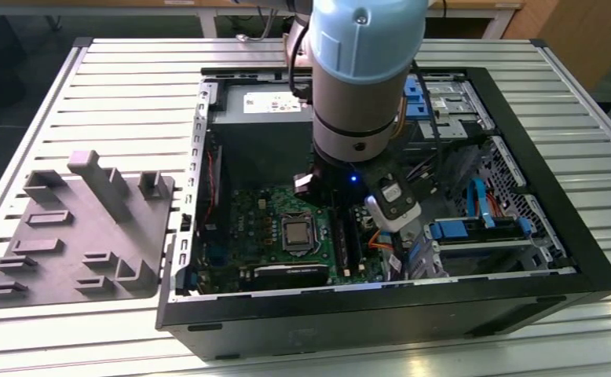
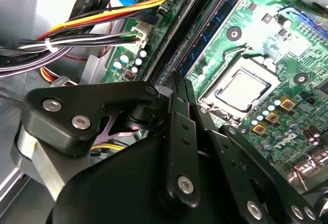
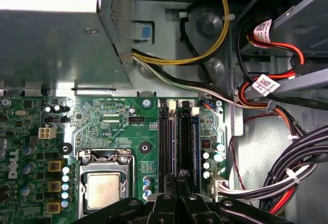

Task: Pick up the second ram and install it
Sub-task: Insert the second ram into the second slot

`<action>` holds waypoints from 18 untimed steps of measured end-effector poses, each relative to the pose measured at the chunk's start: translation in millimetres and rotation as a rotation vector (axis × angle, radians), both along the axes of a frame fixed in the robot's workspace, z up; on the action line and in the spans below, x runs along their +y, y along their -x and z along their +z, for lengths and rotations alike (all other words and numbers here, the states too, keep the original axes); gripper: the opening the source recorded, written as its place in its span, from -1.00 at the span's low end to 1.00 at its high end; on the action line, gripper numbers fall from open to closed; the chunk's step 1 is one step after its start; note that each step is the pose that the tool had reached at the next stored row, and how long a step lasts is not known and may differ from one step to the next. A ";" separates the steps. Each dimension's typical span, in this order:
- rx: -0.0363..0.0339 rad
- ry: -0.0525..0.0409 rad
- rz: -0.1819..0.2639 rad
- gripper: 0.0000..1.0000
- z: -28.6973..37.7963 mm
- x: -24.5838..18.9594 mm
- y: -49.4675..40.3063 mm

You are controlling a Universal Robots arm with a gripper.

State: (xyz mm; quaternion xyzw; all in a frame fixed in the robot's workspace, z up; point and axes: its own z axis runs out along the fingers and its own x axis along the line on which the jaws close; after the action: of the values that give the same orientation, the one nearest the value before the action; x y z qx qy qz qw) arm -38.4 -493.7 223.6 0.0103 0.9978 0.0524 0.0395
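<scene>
the arm (image 1: 364,78) reaches down into the open computer case (image 1: 557,259), which lies on its side on the slatted metal table (image 1: 127,63). the gripper (image 1: 377,210) sits low over the green motherboard (image 1: 268,228), above the memory slot area beside the processor socket (image 1: 297,233).

in the second wrist view the gripper's black fingers (image 2: 180,126) are drawn together into a narrow pair, clenched on a thin dark upright edge; whether that edge is the second ram cannot be told with certainty. in the first wrist view the fingertips (image 3: 180,180) stand directly over the long black memory slots (image 3: 169,142), with a slim dark blade between them in line with the slots. one slot next to the fingers carries a blue-edged stick already seated (image 3: 195,142).

the bundle of coloured cables (image 3: 287,183) runs along the case wall beside the slots, apart from the fingers. the silver processor (image 3: 104,190) lies exposed in its socket near the slots.

in the exterior view, the grey plastic tray (image 1: 80,236) with upright blocks rests on the table at the exterior view's left, just beside the case and well apart from the gripper. the metal power supply box (image 3: 56,44) occupies the case corner beyond the motherboard's far edge.
</scene>
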 end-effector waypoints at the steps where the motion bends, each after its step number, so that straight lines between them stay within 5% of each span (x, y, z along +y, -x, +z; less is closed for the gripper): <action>1: 0.0000 0.0001 0.000 -0.76 -0.1 0.0 0.0; 18: -0.0001 -0.0003 0.000 -0.76 -4.5 0.0 0.0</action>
State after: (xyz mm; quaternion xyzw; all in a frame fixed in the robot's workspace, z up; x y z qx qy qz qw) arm -38.5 -493.6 219.1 0.0103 0.9978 0.0526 0.0395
